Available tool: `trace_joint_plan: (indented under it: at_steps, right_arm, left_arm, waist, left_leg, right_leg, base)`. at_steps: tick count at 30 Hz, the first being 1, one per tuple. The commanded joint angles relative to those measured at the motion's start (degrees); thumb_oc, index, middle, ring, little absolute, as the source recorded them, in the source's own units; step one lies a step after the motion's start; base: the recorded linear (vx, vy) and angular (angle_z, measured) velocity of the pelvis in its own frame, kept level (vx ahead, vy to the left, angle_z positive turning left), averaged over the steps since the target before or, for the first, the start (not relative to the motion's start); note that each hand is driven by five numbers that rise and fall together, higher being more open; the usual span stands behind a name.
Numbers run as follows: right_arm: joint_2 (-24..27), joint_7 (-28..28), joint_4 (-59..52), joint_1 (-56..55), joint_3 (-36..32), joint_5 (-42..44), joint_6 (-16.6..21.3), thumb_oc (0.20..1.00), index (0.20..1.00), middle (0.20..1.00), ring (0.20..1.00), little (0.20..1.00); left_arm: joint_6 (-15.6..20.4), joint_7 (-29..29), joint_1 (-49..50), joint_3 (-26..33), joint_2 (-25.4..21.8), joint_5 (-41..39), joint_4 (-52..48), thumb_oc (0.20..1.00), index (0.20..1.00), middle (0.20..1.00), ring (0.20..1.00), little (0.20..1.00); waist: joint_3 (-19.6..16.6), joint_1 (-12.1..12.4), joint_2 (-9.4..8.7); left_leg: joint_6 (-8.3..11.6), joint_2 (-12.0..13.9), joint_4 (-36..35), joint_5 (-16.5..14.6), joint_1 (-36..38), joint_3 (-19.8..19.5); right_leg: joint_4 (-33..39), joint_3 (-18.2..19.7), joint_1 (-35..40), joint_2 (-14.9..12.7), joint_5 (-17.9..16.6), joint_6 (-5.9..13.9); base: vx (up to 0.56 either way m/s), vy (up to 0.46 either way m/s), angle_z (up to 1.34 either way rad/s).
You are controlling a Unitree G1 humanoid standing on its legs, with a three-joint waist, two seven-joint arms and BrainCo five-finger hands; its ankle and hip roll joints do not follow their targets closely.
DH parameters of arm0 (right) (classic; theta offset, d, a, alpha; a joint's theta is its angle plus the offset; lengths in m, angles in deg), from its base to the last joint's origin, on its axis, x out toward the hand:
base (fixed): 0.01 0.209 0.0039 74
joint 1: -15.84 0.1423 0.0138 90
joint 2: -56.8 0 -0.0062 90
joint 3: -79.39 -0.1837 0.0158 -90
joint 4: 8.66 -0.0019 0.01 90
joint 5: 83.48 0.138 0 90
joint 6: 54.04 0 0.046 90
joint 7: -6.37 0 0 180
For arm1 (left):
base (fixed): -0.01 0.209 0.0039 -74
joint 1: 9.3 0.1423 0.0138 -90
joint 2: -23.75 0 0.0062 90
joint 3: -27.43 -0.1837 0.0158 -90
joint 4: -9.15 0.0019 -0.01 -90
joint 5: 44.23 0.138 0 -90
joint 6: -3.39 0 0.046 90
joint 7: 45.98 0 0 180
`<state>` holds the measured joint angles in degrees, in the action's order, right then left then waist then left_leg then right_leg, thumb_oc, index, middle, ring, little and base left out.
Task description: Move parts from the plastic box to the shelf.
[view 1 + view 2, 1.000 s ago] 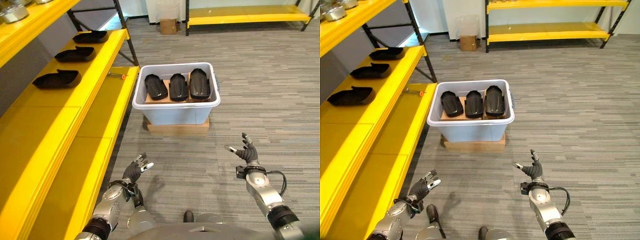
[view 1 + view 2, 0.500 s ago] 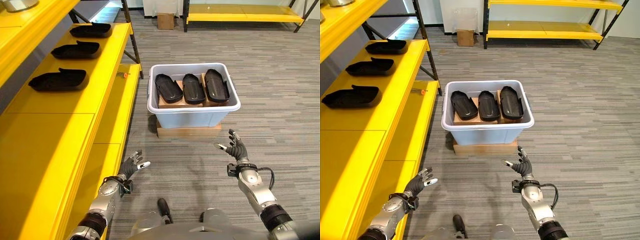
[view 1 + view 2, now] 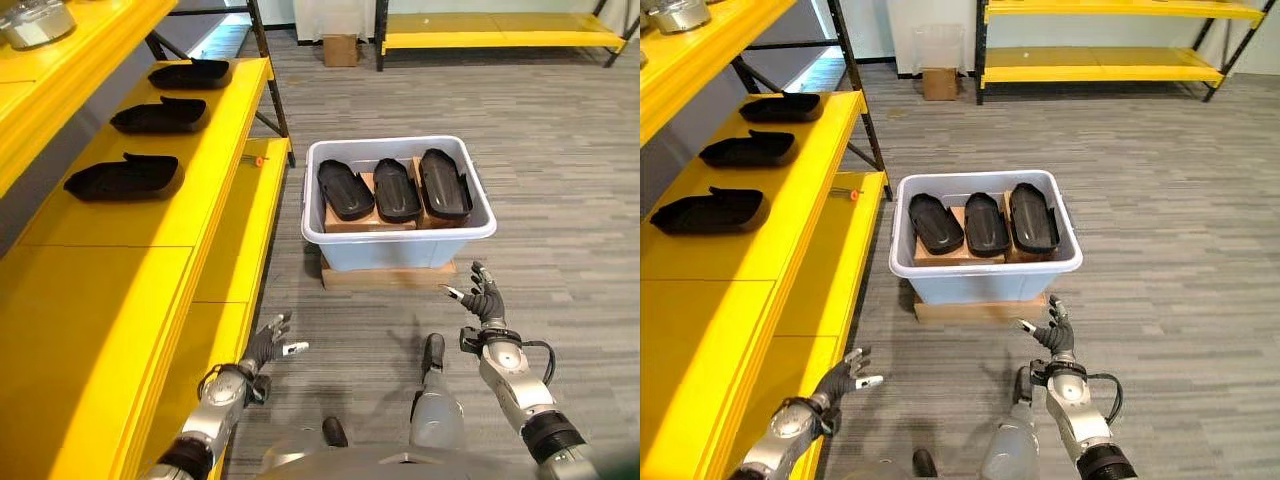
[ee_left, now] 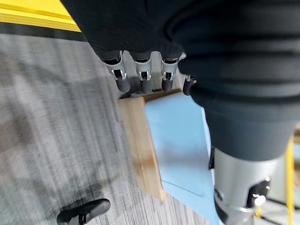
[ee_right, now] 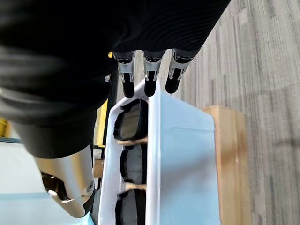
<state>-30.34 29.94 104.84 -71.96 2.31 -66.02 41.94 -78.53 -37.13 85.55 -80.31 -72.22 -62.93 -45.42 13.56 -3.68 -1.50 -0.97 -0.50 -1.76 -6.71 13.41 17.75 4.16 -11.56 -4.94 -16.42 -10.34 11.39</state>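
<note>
A pale plastic box (image 3: 400,245) stands on the floor ahead with three black moulded parts side by side in it (image 3: 346,190) (image 3: 397,190) (image 3: 446,184). The yellow shelf (image 3: 110,235) runs along my left and carries three more black parts (image 3: 122,177) (image 3: 158,115) (image 3: 190,73). My right hand (image 3: 484,300) hovers open just in front of the box's near right corner, its fingers (image 5: 150,77) below the height of the box rim (image 5: 154,154). My left hand (image 3: 268,345) is open and empty low by the shelf's edge, its fingers (image 4: 142,77) pointing toward the box wall (image 4: 180,140).
A wooden board (image 3: 400,277) lies under the box. A small orange-tipped tool (image 3: 255,158) lies on the lower shelf board. A metal pot (image 3: 35,22) stands on the upper shelf. A cardboard box (image 3: 340,50) and another yellow shelf (image 3: 500,40) are at the back.
The whole picture has shifted as the camera moved closer to the box. Both hands stay open and empty; the right hand now sits near the box's front right corner.
</note>
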Motion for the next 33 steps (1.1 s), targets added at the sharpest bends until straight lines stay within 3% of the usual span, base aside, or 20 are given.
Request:
trace_joint_plan:
  at_steps: [1,6,8,11,12,14,15,17,20,22,23,25,29,30,33]
  right_arm:
    - [2.0,2.8,-3.9,3.1,-2.3,-3.1,2.2,1.000,1.000,1.000,1.000,1.000]
    - [4.7,3.8,-4.9,3.1,-2.2,-7.4,4.4,1.000,1.000,1.000,1.000,1.000]
    - [5.7,3.9,-5.3,3.1,-2.4,-7.4,4.6,1.000,1.000,1.000,1.000,1.000]
    - [7.9,4.3,-5.6,3.4,-2.9,-7.8,6.1,1.000,1.000,1.000,1.000,1.000]
    - [8.5,4.1,-6.0,2.9,-3.7,-8.0,6.6,1.000,1.000,1.000,1.000,1.000]
    - [8.7,3.8,-6.6,2.3,-4.4,-7.5,6.5,1.000,1.000,1.000,1.000,1.000]
    - [8.6,4.2,-6.8,1.7,-4.9,-7.5,7.1,1.000,1.000,1.000,1.000,1.000]
    - [8.4,4.4,-6.7,1.6,-5.1,-7.5,7.5,1.000,1.000,1.000,1.000,1.000]
    - [8.1,4.0,-7.1,1.8,-5.6,-7.3,6.9,1.000,1.000,1.000,1.000,1.000]
    - [8.0,3.9,-8.0,2.0,-5.2,-7.5,5.8,1.000,1.000,1.000,1.000,1.000]
    - [8.2,4.1,-8.4,1.8,-4.3,-7.3,5.5,1.000,1.000,1.000,1.000,1.000]
    - [8.3,4.6,-8.1,1.8,-3.6,-6.4,5.5,1.000,1.000,1.000,1.000,1.000]
    - [7.8,4.6,-7.7,1.7,-3.5,-6.1,5.9,1.000,1.000,1.000,1.000,1.000]
    - [7.7,4.5,-7.4,1.5,-4.0,-5.2,5.0,1.000,1.000,1.000,1.000,1.000]
    - [7.0,4.4,-7.5,1.2,-4.3,-4.8,4.8,1.000,1.000,1.000,1.000,1.000]
  left_arm:
    - [2.9,0.1,-3.5,-0.3,-1.3,0.3,-4.7,1.000,1.000,1.000,1.000,1.000]
    - [2.9,0.5,-2.8,-0.3,-0.2,-0.1,-4.9,1.000,1.000,1.000,1.000,1.000]
    - [3.3,0.3,-2.8,-0.4,0.4,0.5,-4.5,1.000,1.000,1.000,1.000,1.000]
    - [4.4,0.4,-3.2,-0.2,1.5,-1.0,-3.4,1.000,1.000,1.000,1.000,1.000]
    - [4.2,-0.1,-3.1,0.5,2.3,-3.7,-2.7,1.000,1.000,1.000,1.000,1.000]
    - [2.5,-1.0,-2.9,1.5,2.9,-5.5,-2.0,1.000,1.000,1.000,1.000,1.000]
    - [2.1,-1.1,-3.0,2.3,3.4,-6.1,-1.6,1.000,1.000,1.000,1.000,1.000]
    - [2.8,-1.2,-3.0,3.3,3.8,-6.4,-1.3,1.000,1.000,1.000,1.000,1.000]
    - [4.2,-3.5,-2.6,4.4,3.4,-5.5,-3.2,1.000,1.000,1.000,1.000,1.000]
    - [5.1,-6.2,-2.1,5.0,3.0,-5.7,-4.5,1.000,1.000,1.000,1.000,1.000]
    - [4.6,-7.5,-1.9,5.8,2.9,-6.6,-4.3,1.000,1.000,1.000,1.000,1.000]
    - [4.8,-8.5,-2.2,6.6,3.3,-6.5,-3.1,1.000,1.000,1.000,1.000,1.000]
    - [4.5,-7.8,-3.3,7.2,4.2,-5.9,-0.4,1.000,1.000,1.000,1.000,1.000]
    - [3.9,-8.1,-3.8,6.7,4.8,-5.1,0.3,1.000,1.000,1.000,1.000,1.000]
    - [3.4,-8.4,-3.9,6.5,5.1,-5.0,1.3,1.000,1.000,1.000,1.000,1.000]
  waist:
    - [-0.2,-1.7,0.05]
    - [-0.6,-2.8,0.58]
    - [-1.0,-3.0,0.75]
    - [-1.6,-3.2,0.92]
    - [-2.1,-3.3,1.47]
    - [-2.6,-3.6,1.42]
    - [-2.5,-3.4,1.14]
    - [-2.2,-2.9,0.69]
    - [-1.3,-2.3,0.78]
    - [-0.8,-2.2,0.89]
    - [-0.6,-2.1,1.08]
    - [-0.3,-2.1,1.47]
    - [0.0,-2.1,2.11]
    - [0.3,-2.2,2.42]
    - [0.8,-2.2,2.54]
  left_leg:
    - [-0.91,2.8,3.5,-3.5,0.4,-1.5]
    - [0.53,5.4,6.1,-4.3,0.8,-0.8]
    - [1.34,6.4,7.9,-3.2,-0.3,-0.4]
    - [2.77,8.3,13.8,0.6,-3.8,0.3]
    - [3.73,9.3,18.2,1.6,-4.9,0.5]
    - [4.79,10.7,22.2,3.8,-5.4,2.6]
    - [5.75,12.1,26.9,6.3,-8.0,2.8]
    - [5.06,11.3,30.2,4.6,-10.7,2.0]
    - [4.02,10.1,25.5,3.6,-12.9,2.3]
    - [5.04,11.6,17.2,7.5,-14.3,2.3]
    - [6.31,14.2,9.4,12.0,-14.3,1.3]
    - [6.56,16.0,6.0,15.0,-14.2,1.4]
    - [6.34,15.7,4.9,12.1,-11.9,1.2]
    - [5.85,14.3,5.4,9.8,-11.2,0.8]
    - [5.16,12.7,5.4,8.0,-9.9,1.1]
  right_leg:
    - [-4.5,2.7,-0.6,2.7,0.0,-1.17]
    - [-10.4,1.8,-1.1,6.1,6.0,-4.52]
    - [-11.0,1.2,-1.0,7.3,7.6,-5.93]
    - [-11.2,-0.3,0.1,9.8,10.5,-8.90]
    - [-11.5,-1.0,1.6,11.4,13.3,-10.00]
    - [-10.9,-2.7,2.8,12.4,14.6,-11.38]
    - [-10.0,-3.4,4.0,13.2,15.0,-12.42]
    - [-9.5,-3.3,4.9,13.3,15.1,-12.60]
    - [-9.6,-2.9,5.8,13.1,15.3,-12.04]
    - [-8.9,-2.3,7.1,12.6,15.5,-11.52]
    - [-8.8,-2.1,8.4,11.6,16.0,-11.01]
    - [-9.2,-2.2,8.5,11.2,15.8,-11.12]
    - [-13.6,-2.7,7.4,9.8,17.2,-10.45]
    - [-15.5,-2.7,6.9,9.1,17.7,-10.24]
    - [-16.4,-2.7,6.5,8.3,17.1,-9.41]
  base:
    - [0.36,-0.283,0.65]
    - [0.31,-0.289,0.10]
    - [0.19,-0.241,0.16]
    - [0.26,-0.337,0.20]
    - [0.36,-0.396,0.14]
    - [0.26,-0.348,0.01]
    - [0.16,-0.270,0.21]
    - [0.16,-0.186,0.43]
    - [0.14,0.026,-0.06]
    - [0.20,0.278,-0.04]
    - [0.27,0.415,-0.05]
    - [0.12,0.308,-0.28]
    - [0.08,0.261,-0.51]
    - [0.06,0.289,-0.29]
    - [0.05,0.193,0.14]
